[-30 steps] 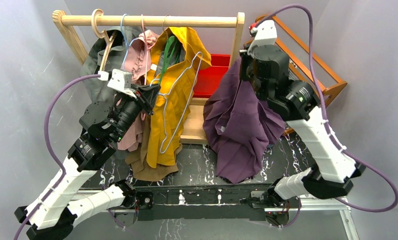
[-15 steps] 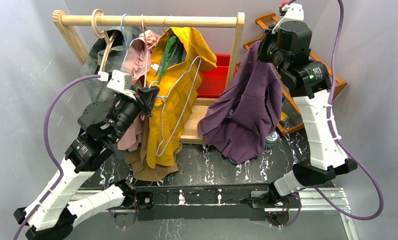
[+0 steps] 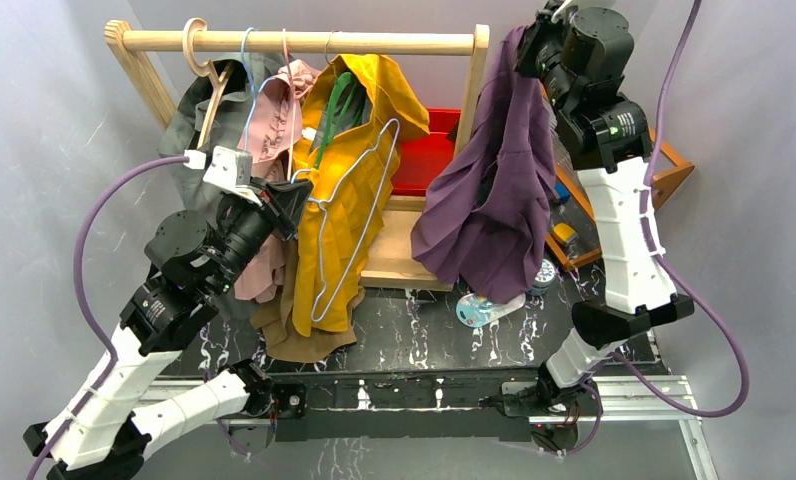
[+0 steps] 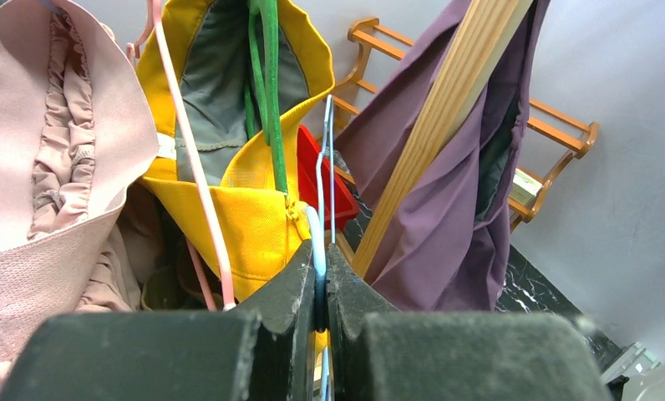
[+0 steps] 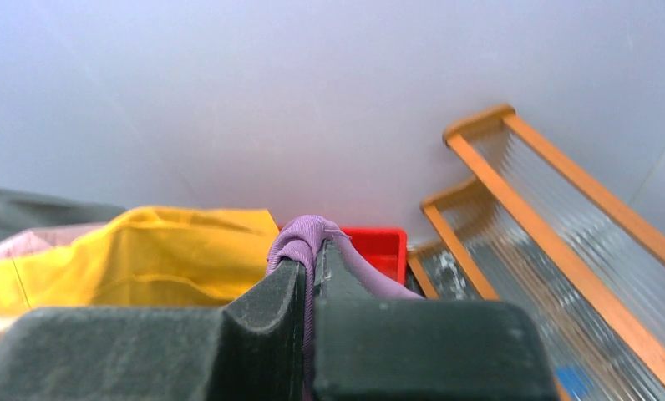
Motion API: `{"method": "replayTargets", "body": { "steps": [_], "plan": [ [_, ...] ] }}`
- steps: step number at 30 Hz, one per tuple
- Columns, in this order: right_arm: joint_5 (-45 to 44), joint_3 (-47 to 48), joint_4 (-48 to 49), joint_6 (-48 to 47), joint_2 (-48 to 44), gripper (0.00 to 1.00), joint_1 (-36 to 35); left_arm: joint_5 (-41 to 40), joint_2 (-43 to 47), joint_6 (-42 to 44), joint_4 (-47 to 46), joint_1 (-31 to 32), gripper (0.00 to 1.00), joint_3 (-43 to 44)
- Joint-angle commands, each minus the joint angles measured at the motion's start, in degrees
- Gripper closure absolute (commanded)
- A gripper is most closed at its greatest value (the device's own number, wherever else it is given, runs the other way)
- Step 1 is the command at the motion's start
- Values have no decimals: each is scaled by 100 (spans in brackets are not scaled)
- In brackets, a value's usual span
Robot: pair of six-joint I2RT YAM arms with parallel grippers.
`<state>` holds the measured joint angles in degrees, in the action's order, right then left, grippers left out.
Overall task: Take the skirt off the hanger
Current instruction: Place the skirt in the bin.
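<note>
Top view, bottom of frame: black marble table [image 3: 404, 335]. A small pale-blue item [image 3: 479, 310] lies on it under the skirt hem; can't tell what it is.

Left gripper [image 3: 292, 200], left of centre: fingers fully closed, pinching the thin wire of a light-blue hanger [image 4: 316, 238]. In the left wrist view the wire runs straight up out of the slit between the two pads. The hanger is bare and lies tilted across the front of the yellow garment [image 3: 359, 150]. A pink garment [image 3: 274, 120] hangs just left of that, with the red bin [image 3: 426, 150] to the right of the yellow garment.

The purple skirt [image 3: 494, 200] is right of centre, off the hanger and well apart from it. It hangs as a long bunch beside the right post of the wooden rail [image 3: 294, 41], with the post crossing in front of it in the left wrist view.

Right gripper [image 3: 530, 45], top right and above rail height: fingers fully closed, clamped on a fold at the top of the skirt. In the right wrist view a purple loop [image 5: 300, 238] bulges out between the fingers.

The orange rack [image 3: 669, 165] is far right, behind the arm.
</note>
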<state>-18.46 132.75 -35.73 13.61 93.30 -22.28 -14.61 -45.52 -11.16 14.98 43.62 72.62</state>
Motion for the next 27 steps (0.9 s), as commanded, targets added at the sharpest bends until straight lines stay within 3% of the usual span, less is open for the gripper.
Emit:
{"method": "replayTargets", "body": {
  "steps": [1, 14, 19, 27],
  "plan": [
    [165, 518, 2079, 93, 258, 100, 112, -111, 78, 38, -5, -2, 100, 165],
    [1397, 1021, 4125, 1077, 1812, 100, 112, -186, 276, 105, 144, -2, 100, 39],
    [1523, 562, 4320, 1227, 2071, 100, 110, -174, 373, 17, 221, -7, 100, 75],
    [1724, -206, 3448, 1007, 2450, 100, 116, -102, 361, -176, 261, -2, 100, 71]
  ]
}}
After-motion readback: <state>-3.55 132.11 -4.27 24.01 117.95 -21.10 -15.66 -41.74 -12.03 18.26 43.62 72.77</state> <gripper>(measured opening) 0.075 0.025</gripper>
